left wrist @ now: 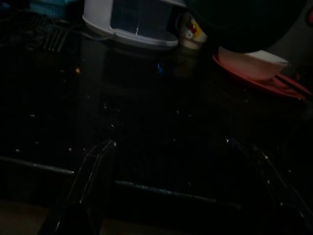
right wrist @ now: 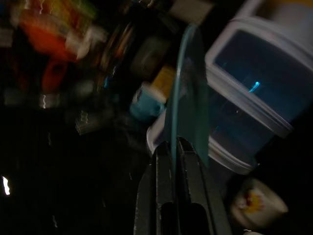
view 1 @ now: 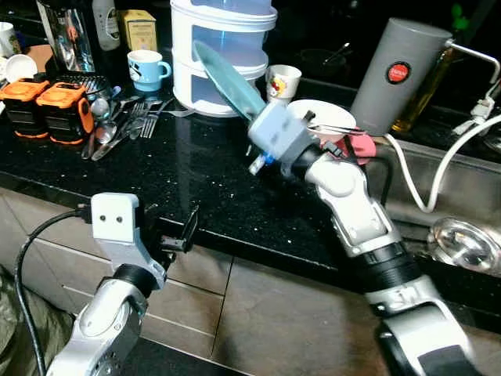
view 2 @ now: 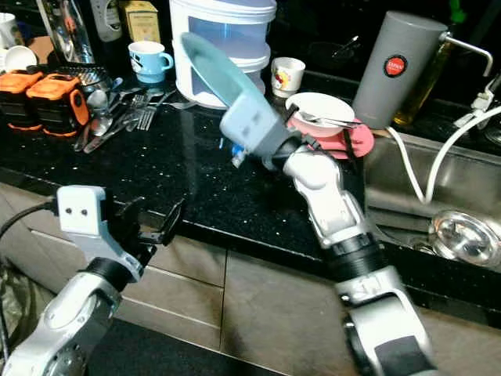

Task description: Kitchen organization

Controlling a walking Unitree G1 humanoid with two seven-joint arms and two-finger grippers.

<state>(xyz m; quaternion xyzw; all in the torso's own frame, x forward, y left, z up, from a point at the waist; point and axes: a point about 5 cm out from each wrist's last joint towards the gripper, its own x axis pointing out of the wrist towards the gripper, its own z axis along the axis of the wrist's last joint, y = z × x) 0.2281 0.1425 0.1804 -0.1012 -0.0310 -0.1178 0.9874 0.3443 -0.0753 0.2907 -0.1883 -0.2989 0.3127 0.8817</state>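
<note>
A thin teal plate (view 1: 228,78) was held edge-on in the right pincer (right wrist: 177,147), whose two black fingers (right wrist: 164,171) were pressed together on its rim. It stood tilted above the black desk (view 1: 196,180), clear of the surface, its upper edge leaning toward the white tiered container (view 1: 223,55) near the desk's back edge. A white bowl (view 1: 321,117) with cutlery across it sat on a red plate (view 2: 344,137), by the desk's edge at the sink.
</note>
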